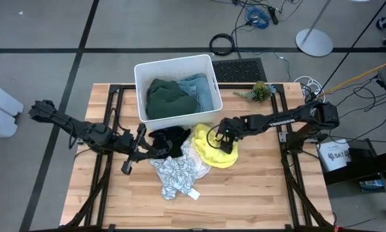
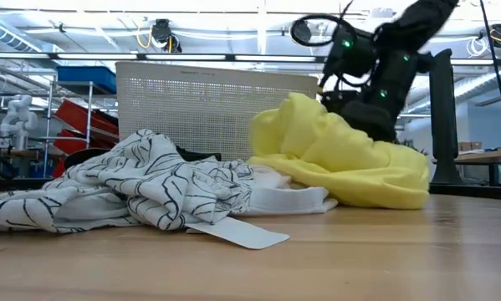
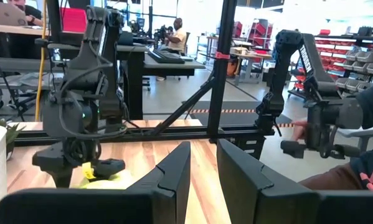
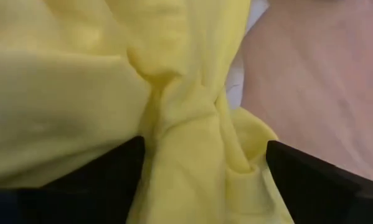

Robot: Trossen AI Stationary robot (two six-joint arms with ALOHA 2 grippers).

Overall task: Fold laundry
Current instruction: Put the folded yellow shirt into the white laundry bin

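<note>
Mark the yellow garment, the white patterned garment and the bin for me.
yellow garment (image 1: pixel 220 153): high view, middle of the crumpled heap.
white patterned garment (image 1: pixel 175 173): high view, centre of the cloth.
bin (image 1: pixel 174 63): high view, far rim.

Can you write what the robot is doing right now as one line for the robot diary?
right hand: open over yellow garment | left hand: by black garment | patterned garment: unfolded on table

Bright yellow garment (image 1: pixel 220 153), white garment with grey pattern (image 1: pixel 176 171), black garment (image 1: pixel 170 139), white bin (image 1: pixel 141 87).
</note>
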